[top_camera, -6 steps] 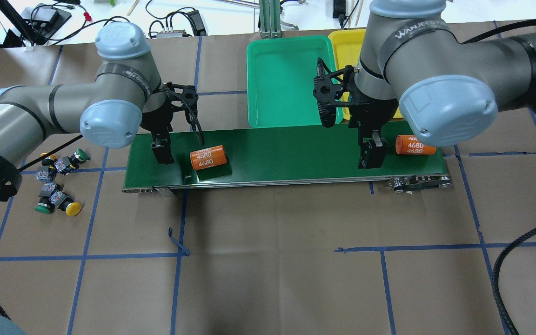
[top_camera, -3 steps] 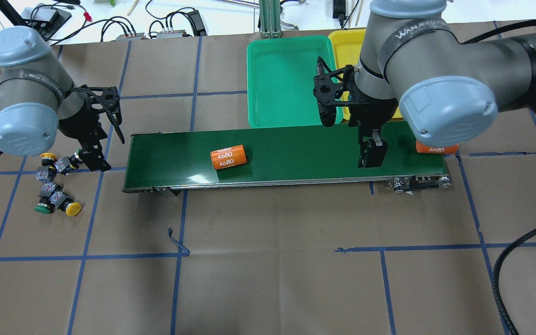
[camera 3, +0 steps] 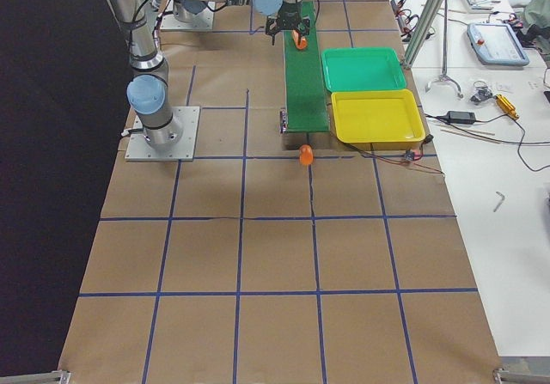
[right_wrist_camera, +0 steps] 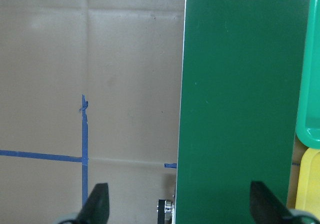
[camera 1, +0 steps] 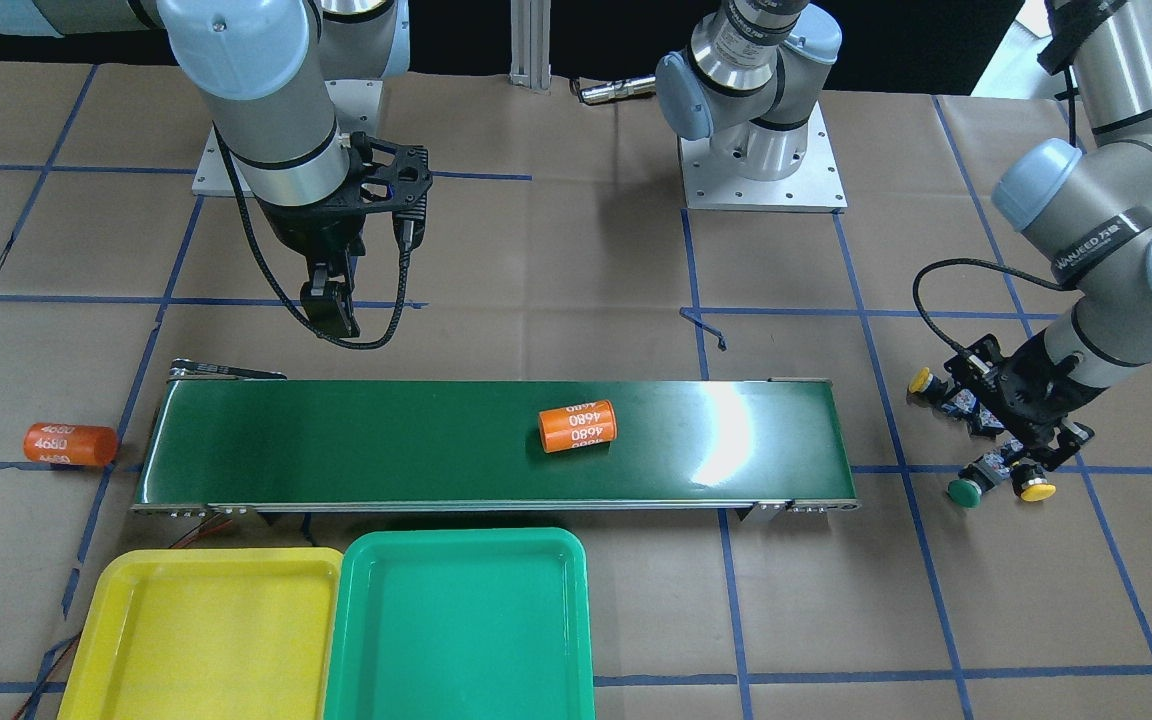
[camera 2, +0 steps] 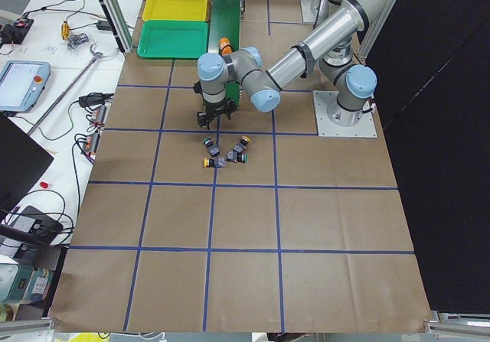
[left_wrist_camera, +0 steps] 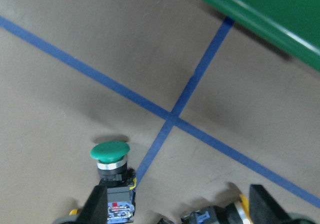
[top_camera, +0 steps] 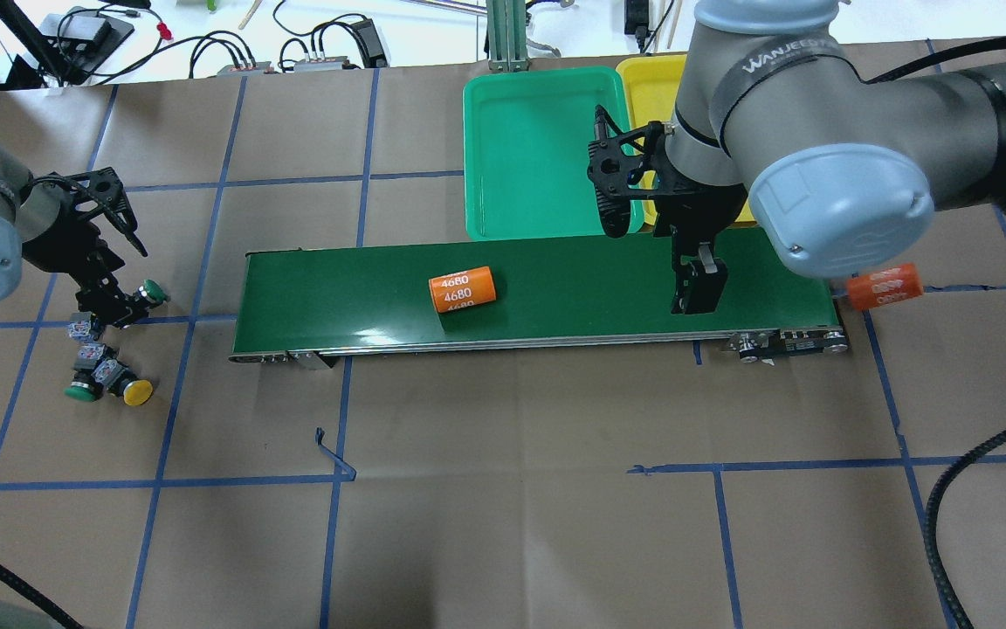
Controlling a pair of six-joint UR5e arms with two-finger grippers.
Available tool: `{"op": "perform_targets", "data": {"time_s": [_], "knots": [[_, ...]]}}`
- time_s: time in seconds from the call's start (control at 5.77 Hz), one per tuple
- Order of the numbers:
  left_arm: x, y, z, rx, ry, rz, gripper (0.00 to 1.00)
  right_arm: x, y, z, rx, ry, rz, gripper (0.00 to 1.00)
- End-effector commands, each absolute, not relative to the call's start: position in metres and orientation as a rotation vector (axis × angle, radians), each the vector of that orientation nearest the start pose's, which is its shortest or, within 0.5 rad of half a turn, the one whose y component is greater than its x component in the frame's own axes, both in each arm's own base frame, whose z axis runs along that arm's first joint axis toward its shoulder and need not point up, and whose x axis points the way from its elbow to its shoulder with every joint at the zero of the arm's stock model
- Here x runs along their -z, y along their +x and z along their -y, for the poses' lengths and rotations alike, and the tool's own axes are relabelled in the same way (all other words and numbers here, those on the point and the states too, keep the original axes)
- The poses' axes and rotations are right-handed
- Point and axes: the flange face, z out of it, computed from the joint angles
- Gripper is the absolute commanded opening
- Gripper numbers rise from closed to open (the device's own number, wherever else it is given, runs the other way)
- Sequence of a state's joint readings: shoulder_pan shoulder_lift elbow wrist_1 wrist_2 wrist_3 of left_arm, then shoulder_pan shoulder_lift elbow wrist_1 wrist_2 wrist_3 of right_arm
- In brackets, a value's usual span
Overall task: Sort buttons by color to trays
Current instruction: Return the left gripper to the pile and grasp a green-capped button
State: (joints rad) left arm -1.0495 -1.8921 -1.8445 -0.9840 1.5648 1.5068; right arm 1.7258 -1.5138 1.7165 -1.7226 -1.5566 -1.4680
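Note:
Several buttons lie in a cluster on the paper left of the belt. A green-capped button (top_camera: 152,291) (left_wrist_camera: 110,153) is nearest the belt; a green one (top_camera: 79,392) and a yellow one (top_camera: 138,393) lie nearer the robot. My left gripper (top_camera: 108,303) (left_wrist_camera: 180,199) hangs open low over the cluster, the green button's body beside one finger (left_wrist_camera: 97,206) and a yellow-rimmed button (left_wrist_camera: 235,211) by the other. My right gripper (top_camera: 699,293) (right_wrist_camera: 180,196) is open and empty above the belt's right part. The green tray (top_camera: 538,148) and yellow tray (top_camera: 647,87) sit behind the belt.
A long dark-green conveyor belt (top_camera: 555,306) crosses the middle. One orange "4680" cylinder (top_camera: 462,289) lies on it; another (top_camera: 883,286) lies on the paper off its right end. Cables and gear line the far edge.
My left arm swung left from the belt to the button cluster and stayed at about the same height. The belt's cylinder travelled right; the other rolled off the right end. The right arm stayed put.

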Motion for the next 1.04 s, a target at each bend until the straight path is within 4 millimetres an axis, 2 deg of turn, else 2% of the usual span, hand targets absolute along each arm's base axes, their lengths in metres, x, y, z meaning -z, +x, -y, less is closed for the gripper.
{"op": "perform_targets", "data": {"time_s": [0.0,0.35,0.52,0.69,0.87], "knots": [[-0.194,0.203,0.554,0.001,1.403,-2.823,0.99,-0.403,0.211,0.477,-0.048,-2.247,-2.133,1.00],[-0.180,0.209,0.558,0.005,1.340,-2.855,0.99,-0.402,0.212,0.476,-0.051,-2.247,-2.130,1.00],[-0.174,0.209,0.560,0.009,1.343,-2.856,0.80,-0.402,0.211,0.476,-0.053,-2.248,-2.131,1.00],[-0.166,0.209,0.560,-0.004,1.349,-2.865,0.31,-0.403,0.211,0.476,-0.051,-2.247,-2.133,1.00],[-0.171,0.208,0.562,0.007,1.347,-2.859,0.09,-0.403,0.211,0.475,-0.051,-2.249,-2.132,1.00]]}}
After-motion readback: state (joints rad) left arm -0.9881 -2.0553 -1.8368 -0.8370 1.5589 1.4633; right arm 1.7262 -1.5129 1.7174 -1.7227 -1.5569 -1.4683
